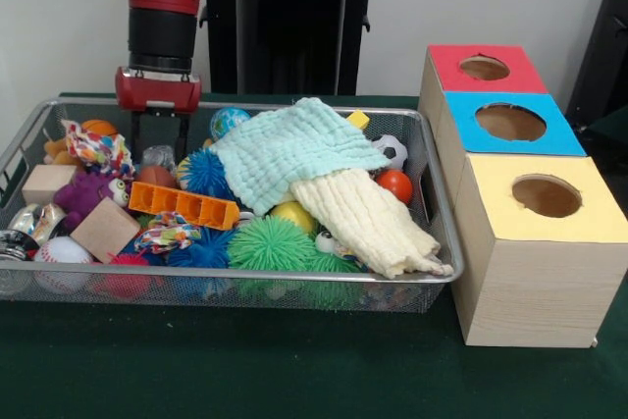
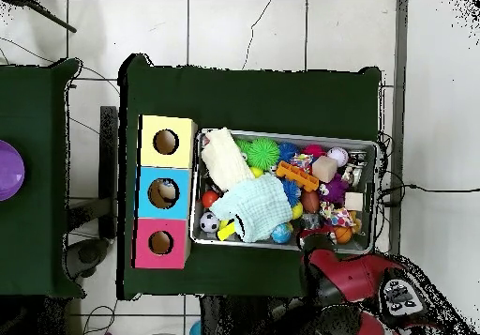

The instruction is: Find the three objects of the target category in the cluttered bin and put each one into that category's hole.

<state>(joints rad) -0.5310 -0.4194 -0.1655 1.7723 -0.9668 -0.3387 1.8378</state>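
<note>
While it hangs over the bin (image 1: 432, 198), the end effector (image 1: 161, 144) is parted — holding nothing.

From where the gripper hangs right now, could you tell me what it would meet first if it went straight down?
Probably the clear wrapped item lying under the gripper in the bin, with a small reddish-brown ball next to it. Depth is hard to judge from the front view, so which one it touches first is uncertain.
</note>
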